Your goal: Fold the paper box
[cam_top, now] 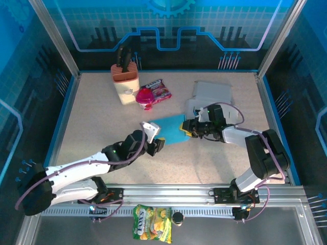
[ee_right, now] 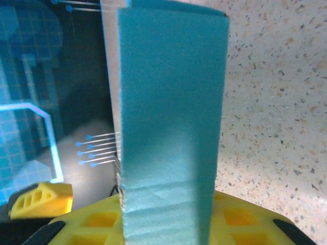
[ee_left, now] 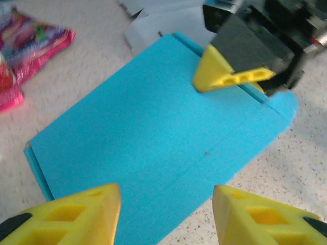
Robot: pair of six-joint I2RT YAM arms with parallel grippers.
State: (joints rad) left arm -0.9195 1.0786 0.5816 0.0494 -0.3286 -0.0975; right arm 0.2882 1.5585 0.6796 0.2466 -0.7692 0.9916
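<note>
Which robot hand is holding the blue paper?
The right hand: its yellow fingers pinch one edge of the blue paper. The left hand is open at the opposite edge, with its fingers spread apart, gripping nothing.

A yellow-green snack bag (cam_top: 152, 229) at the near edge bears large letters resembling "LOXS", too small to be sure. Print on the pink packet (cam_top: 159, 91) is illegible.
</note>
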